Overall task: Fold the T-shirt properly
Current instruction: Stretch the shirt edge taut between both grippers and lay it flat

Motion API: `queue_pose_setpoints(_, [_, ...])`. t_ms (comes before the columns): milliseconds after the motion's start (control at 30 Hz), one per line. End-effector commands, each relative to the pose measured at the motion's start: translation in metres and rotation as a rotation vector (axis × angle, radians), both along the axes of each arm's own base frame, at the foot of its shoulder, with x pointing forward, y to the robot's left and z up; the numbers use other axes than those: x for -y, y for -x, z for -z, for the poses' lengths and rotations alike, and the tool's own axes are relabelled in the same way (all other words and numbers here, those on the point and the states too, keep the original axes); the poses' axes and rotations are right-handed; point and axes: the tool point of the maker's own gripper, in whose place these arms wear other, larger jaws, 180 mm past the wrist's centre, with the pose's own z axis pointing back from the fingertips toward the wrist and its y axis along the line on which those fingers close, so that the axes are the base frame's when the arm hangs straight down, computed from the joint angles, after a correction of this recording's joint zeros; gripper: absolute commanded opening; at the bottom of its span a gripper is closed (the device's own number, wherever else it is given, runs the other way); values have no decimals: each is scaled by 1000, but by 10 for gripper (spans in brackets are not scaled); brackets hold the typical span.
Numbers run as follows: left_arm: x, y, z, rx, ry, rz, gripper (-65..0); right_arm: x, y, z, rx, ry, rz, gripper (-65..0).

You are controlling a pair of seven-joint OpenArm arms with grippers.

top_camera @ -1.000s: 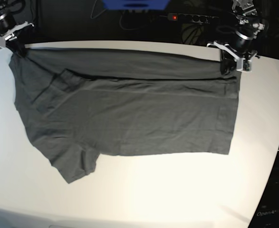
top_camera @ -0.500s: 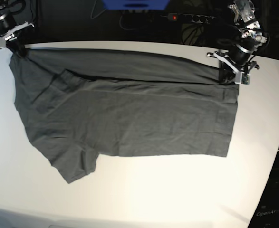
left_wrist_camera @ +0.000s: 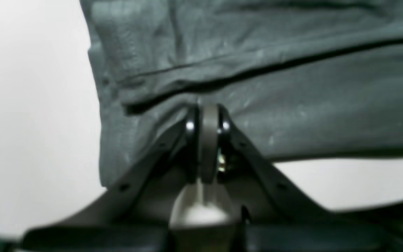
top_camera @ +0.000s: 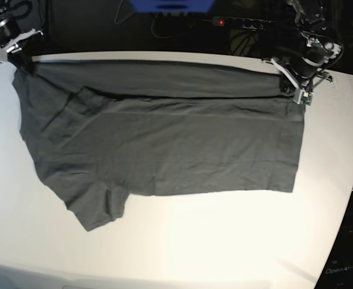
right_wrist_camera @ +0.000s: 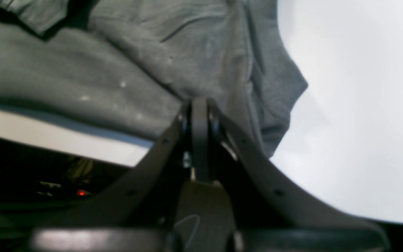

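Both the left gripper point(top_camera: 289, 90) and right gripper point(top_camera: 24, 65) pinch, apparently, the T-shirt point(top_camera: 164, 144)'s far corners on the white table point(top_camera: 224, 241).

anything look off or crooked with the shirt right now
Slightly. The T-shirt lies askew: its near sleeve juts out loose toward the front of the table, unfolded, and the hem end sits skewed. Both grippers, left and right, pinch the far edge. No damage visible.

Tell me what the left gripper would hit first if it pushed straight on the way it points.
The left gripper, shut on the T-shirt, would likely only push further into that cloth; depth beyond is unclear.
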Motion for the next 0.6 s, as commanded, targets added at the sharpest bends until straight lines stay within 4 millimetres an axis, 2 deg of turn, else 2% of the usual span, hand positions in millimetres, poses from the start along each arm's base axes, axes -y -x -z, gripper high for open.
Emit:
queue_pose_setpoints(0, [-36,108,36,-508,-192,-15,-632,-7,59,49,-326,82,-108,-647])
queue_pose_setpoints(133, [-41,103,34,-505,-209,-26,-632,-6,54,50,-317,81,-103,-647])
queue_pose_setpoints(300, [-43,99,34,-501,-210,-26,-632,-5,58,53,-331,77,-95,-647])
queue_pose_setpoints(567, [-43,75,28,-450,-214,-31,-632,-5,58,53,-331,77,-95,-647])
